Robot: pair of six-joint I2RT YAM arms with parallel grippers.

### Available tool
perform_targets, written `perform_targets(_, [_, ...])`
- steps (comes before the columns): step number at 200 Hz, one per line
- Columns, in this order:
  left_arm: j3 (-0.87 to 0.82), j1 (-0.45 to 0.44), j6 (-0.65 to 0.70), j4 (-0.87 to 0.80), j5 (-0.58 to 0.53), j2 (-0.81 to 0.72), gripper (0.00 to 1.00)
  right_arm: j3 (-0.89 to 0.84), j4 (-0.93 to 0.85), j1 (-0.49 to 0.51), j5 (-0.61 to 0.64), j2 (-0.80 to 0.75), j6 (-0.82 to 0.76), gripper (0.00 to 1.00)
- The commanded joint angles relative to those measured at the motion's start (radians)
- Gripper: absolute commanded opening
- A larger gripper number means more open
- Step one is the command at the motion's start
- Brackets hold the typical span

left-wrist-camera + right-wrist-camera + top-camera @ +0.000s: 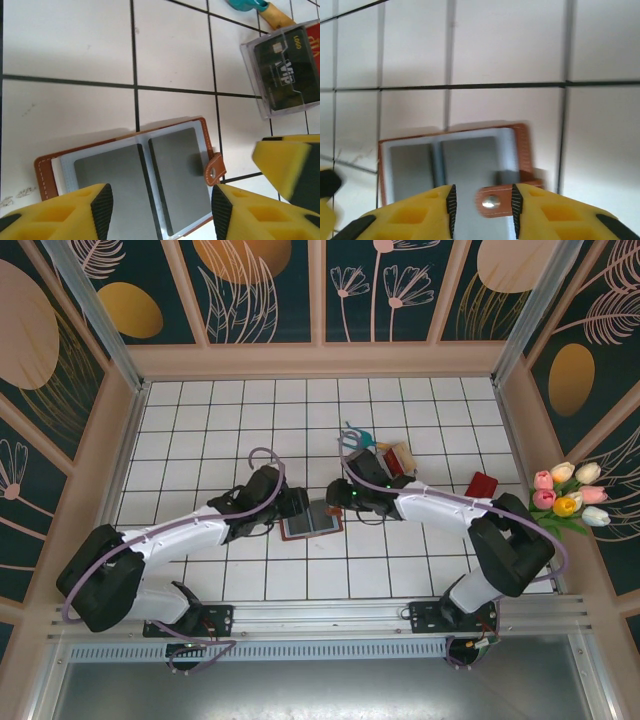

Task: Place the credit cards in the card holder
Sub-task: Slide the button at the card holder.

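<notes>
- White tiled tabletop (200, 420) sits inside floral panelled walls (250, 290), and the card holder (311, 521) lies open at its middle, pockets up.
- From above, both wrists crowd over the card holder and cover its far edge.
- In the left wrist view, the near part of the card holder (140, 180) is cut off behind yellow fingers (95, 212); its grey pockets look bare.
- The right wrist view is blurred. The snap tab (495, 202) lies in the gap of the right gripper (481, 205), and I cannot tell whether a pad touches it.
- A clear box (285, 75) beyond and to the right of the card holder holds a dark card (287, 67); the print is hard to read.
- The left gripper (297, 503) reaches in from the card holder's left, its fingers wide apart over the pockets and closed on nothing.
- The right gripper (338, 498) reaches in from the card holder's right, its fingers a little apart, just beside the left one.
- A red card (482, 484) lies well to the right of the card holder, near the tulips (568, 495).
- A garden fork (355, 437) lies beyond the card holder; open tiles spread to its left and near side.
</notes>
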Motion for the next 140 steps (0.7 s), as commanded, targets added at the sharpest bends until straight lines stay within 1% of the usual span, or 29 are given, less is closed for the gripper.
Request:
perform_targets(1, [-0.04, 0.014, -0.044, 0.076, 0.062, 0.004, 0.48, 0.057, -0.061, 0.05, 0.003, 0.041, -0.074, 0.27])
perform_targets(11, [-0.053, 0.019, -0.054, 0.08, 0.06, 0.012, 0.42, 0.063, -0.043, 0.063, -0.018, 0.06, -0.049, 0.23])
perform_targets(23, [-0.067, 0.023, -0.065, 0.081, 0.051, 0.023, 0.38, 0.069, -0.029, 0.07, -0.04, 0.081, -0.026, 0.18])
perform_targets(44, [-0.088, 0.024, -0.07, 0.089, 0.041, 0.04, 0.34, 0.075, 0.004, 0.098, -0.082, 0.133, -0.017, 0.15])
perform_targets(57, [-0.094, 0.025, -0.065, 0.095, 0.04, 0.056, 0.33, 0.104, -0.017, 0.117, -0.08, 0.175, -0.014, 0.15])
perform_targets(66, [-0.093, 0.024, -0.061, 0.097, 0.043, 0.07, 0.32, 0.125, -0.043, 0.126, -0.06, 0.201, -0.016, 0.14])
perform_targets(82, [-0.1, 0.024, -0.057, 0.096, 0.037, 0.088, 0.3, 0.158, -0.104, 0.134, 0.021, 0.229, 0.0, 0.14])
perform_targets(105, [-0.125, 0.024, -0.062, 0.102, 0.007, 0.107, 0.29, 0.164, -0.168, 0.133, 0.132, 0.22, 0.016, 0.15])
perform_targets(118, [-0.137, 0.024, -0.062, 0.108, 0.001, 0.126, 0.28, 0.154, -0.194, 0.122, 0.168, 0.209, 0.026, 0.15])
perform_targets(140, [-0.148, 0.024, -0.063, 0.115, -0.003, 0.161, 0.27, 0.114, -0.206, 0.094, 0.188, 0.176, 0.041, 0.15])
